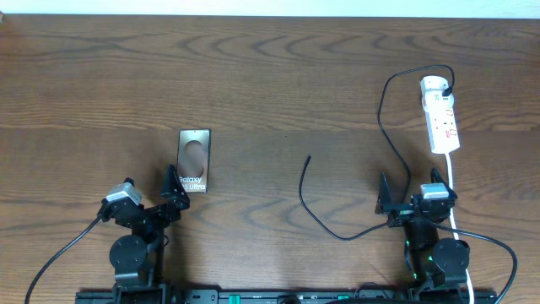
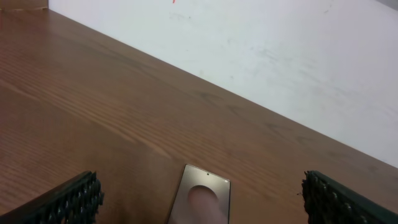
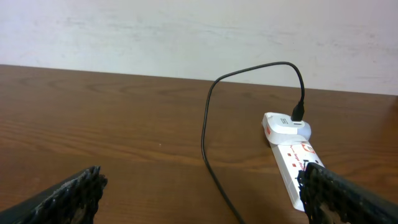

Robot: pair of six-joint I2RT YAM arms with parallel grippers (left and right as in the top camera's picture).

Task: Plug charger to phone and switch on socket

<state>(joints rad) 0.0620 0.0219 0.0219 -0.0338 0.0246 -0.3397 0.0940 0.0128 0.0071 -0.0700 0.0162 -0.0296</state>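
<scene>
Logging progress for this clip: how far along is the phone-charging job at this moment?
Done: the thin black charger cable has its plug in the white power strip. In hand: nothing; the left gripper and right gripper are both open and empty. Left: the connector tip lies on the wooden table, apart from the bronze Galaxy Ultra phone; whether the strip is switched on is unclear.

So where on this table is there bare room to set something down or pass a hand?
The far strip of the table is bare, as is the area left of the phone. Between the phone and the cable tip there is a clear gap. The right side is crowded: the cable loops from the power strip down past the right gripper.
</scene>
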